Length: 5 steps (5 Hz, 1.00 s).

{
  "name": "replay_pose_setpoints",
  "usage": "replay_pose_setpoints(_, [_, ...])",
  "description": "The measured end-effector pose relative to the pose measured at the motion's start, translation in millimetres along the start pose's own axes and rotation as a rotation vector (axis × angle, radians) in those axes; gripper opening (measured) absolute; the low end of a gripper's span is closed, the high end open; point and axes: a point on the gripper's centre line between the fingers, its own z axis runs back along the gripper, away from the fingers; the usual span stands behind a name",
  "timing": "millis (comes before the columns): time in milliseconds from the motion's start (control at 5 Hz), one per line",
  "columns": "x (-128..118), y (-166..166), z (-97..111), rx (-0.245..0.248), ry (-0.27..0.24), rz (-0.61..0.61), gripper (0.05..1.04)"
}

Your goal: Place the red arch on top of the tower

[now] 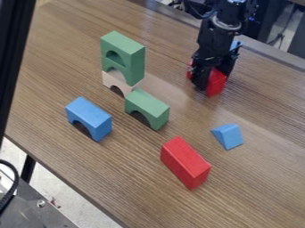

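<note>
Nearest, lower left: grey metal surface (35, 209) with a black cable (8, 196) beside the brown wood-grain desk (119, 178). On the desk's near part, a solid-looking red rectangular block (184, 162) lies lengthwise, angled. A small blue triangular prism (228, 136) is to its right and slightly farther back, apart from it. At left, a blue arch block (89, 118) stands with its opening down. Between these and the tower, a lone green arch block (147, 107), opening also down; its far end is right by the tower base, contact cannot be determined. Tower (123, 58): pale wood-coloured arch (110, 81) at the bottom, green above, with two arched openings one over the other; nothing red on top. Farther back, on the right, a red block (216, 82) is at the tip of the black end effector (209, 79), well apart from the tower. Red shows on both sides of the black parts; much of the block is hidden, so an arch form cannot be confirmed. State of the end effector, spread or pinching the red block: cannot tell. On the end effector, a small blue part (236, 44).
</note>
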Motion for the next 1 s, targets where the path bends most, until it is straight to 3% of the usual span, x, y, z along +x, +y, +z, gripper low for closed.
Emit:
replay_pose_setpoints(200, [-5.5,-2.8,4.6,-0.005,0.04,0.02,0.599])
replay_pose_setpoints(400, [-5.2,-14.6,39.3,-0.073,0.112,0.044,0.599])
replay_pose_setpoints(600, [11.3,-21.5,85.5,-0.174,0.176,0.117,0.599])
replay_pose_setpoints(800, [22.5,-19.6,106.3,-0.195,0.246,0.154,0.599])
replay_pose_setpoints(1000, [26.1,-10.0,137.1,-0.242,0.285,0.165,0.599])
